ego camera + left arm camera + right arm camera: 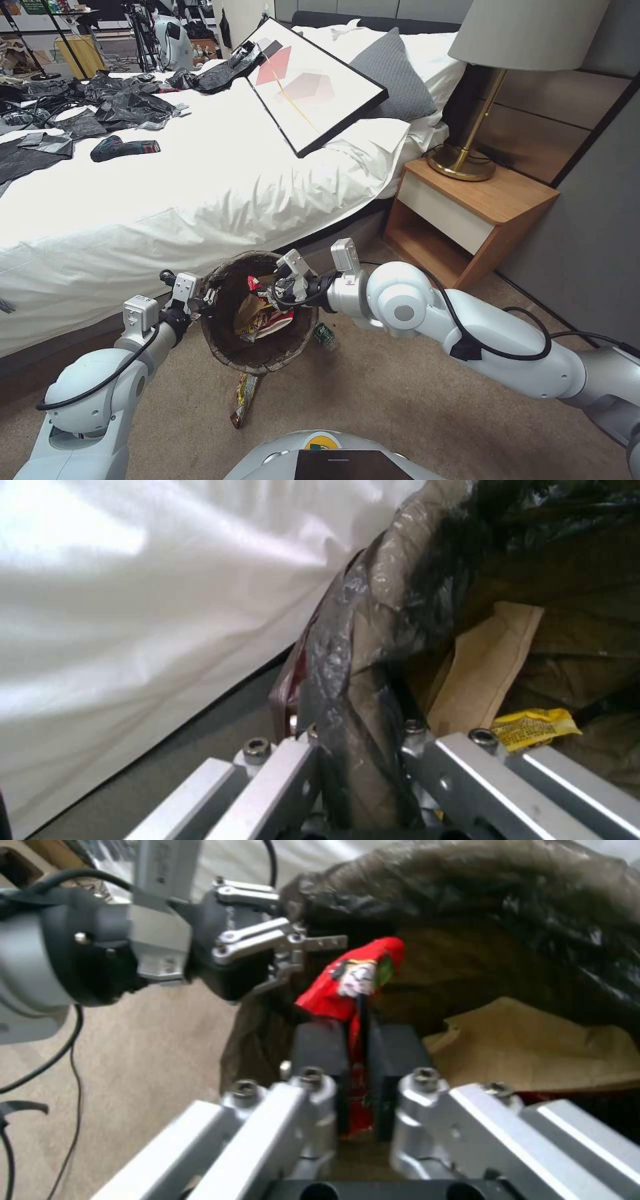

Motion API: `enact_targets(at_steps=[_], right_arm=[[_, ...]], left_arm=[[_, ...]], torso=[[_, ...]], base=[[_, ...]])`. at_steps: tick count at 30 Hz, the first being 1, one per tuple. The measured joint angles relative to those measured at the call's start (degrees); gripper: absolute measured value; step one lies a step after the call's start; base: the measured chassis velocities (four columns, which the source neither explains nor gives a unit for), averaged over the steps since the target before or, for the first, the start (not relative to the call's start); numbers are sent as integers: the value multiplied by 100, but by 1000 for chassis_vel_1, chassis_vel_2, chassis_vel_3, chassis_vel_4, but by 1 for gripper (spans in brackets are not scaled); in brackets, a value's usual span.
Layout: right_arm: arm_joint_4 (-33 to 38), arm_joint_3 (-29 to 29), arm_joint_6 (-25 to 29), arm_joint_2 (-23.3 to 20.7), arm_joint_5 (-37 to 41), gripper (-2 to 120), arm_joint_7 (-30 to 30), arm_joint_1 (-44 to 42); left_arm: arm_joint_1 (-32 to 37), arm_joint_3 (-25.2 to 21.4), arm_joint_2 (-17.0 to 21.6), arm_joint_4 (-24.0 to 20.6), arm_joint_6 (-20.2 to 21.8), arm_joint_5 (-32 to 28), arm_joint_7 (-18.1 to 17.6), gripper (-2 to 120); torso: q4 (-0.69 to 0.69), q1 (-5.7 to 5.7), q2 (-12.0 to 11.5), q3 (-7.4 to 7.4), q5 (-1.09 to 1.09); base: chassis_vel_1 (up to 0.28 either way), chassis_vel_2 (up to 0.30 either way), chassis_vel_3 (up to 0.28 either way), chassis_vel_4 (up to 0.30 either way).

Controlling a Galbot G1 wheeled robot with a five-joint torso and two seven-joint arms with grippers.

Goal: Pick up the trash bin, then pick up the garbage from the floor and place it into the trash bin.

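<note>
A robot beside a white-sheeted bed (200, 193) holds a trash bin (230, 347) in the air, close above the floor (400, 400), a tan carpet. The left end effector (208, 298) is clamped on the bin's rim at the robot's left; in the left wrist view its fingers (293, 765) pinch the dark bag liner (360, 690) folded over that rim, pressed nearly together with only the liner between them. The right end effector (267, 288) reaches in from the right and hovers over the bin's mouth, its black pads (320, 1050) pressed onto a red wrapper (353, 980) — a piece of the garbage, standing up between the pads. The wrapper bears a small printed picture; its writing cannot be read. Inside the bin lie a flat brown paper bag (487, 665) and a yellow snack packet (533, 727) with dark print too small to read. On the carpet just right of the bin lies a small green-labelled bottle (325, 335), and below the bin, partly under it, a long dark snack packet (244, 399). A wooden nightstand (467, 213) carrying a brass lamp (467, 153) stands at the right.
</note>
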Motion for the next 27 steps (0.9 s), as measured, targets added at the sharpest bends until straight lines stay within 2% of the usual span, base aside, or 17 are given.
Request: enact_targets(at_steps=[2, 4, 7, 9, 12, 14, 15, 17, 19, 20, 22, 27], right_arm=[[-79, 2, 9, 34, -4, 22, -11, -27], [-112, 2, 22, 53, -16, 24, -12, -40], [-234, -2, 63, 121, -65, 41, -22, -83], [-240, -2, 61, 126, -60, 44, -22, -86], [-243, 25, 60, 156, -7, 60, -13, -108], [-242, 28, 60, 157, -2, 61, -11, -108], [-240, 43, 61, 163, 12, 69, -11, -108], [-239, 46, 62, 165, 19, 72, -10, -107], [-238, 59, 61, 169, 41, 84, -9, -95], [-238, 59, 61, 169, 41, 84, -9, -95], [-230, 91, 61, 181, 62, 93, 10, -81], [-103, 231, 59, 177, 109, 100, 34, -82]], left_arm=[[-2, -4, -2, 15, 0, -1, 0, 0], [-3, -4, -5, 20, 0, -2, 1, 0], [-7, -3, -10, 43, 0, -3, 3, 0], [-8, -4, -10, 45, 0, -5, 0, 0], [-12, -4, -10, 72, 0, -11, -12, 0], [-12, -4, -10, 75, 0, -11, -13, 0], [-14, -4, -9, 81, 0, -11, -15, 0], [-14, -4, -8, 82, 0, -11, -15, 0], [-19, -3, -7, 85, 0, -11, -14, 0], [-19, -3, -7, 85, 0, -11, -14, 0], [-25, -3, -7, 94, 0, -11, -14, 0], [-26, -2, -7, 99, 0, -11, -12, 0]], torso=[[1, 0, 0, 0, 0], [1, 0, 0, 0, 0], [1, 0, 0, 0, 0], [1, 0, 0, 0, 0], [1, 0, 0, 0, 0], [1, 0, 0, 0, 0], [1, 0, 0, 0, 0], [1, 0, 0, 0, 0], [1, 0, 0, 0, 0], [1, 0, 0, 0, 0], [1, 0, 0, 0, 0], [2, 0, 0, 0, 0]], base=[[0, 0, 0, 0], [0, 0, 0, 0], [0, 0, 0, 0], [0, 0, 0, 0], [0, 0, 0, 0], [0, 0, 0, 0], [0, 0, 0, 0], [0, 0, 0, 0], [0, 0, 0, 0], [0, 0, 0, 0], [0, 0, 0, 0], [0, 0, 0, 0]])
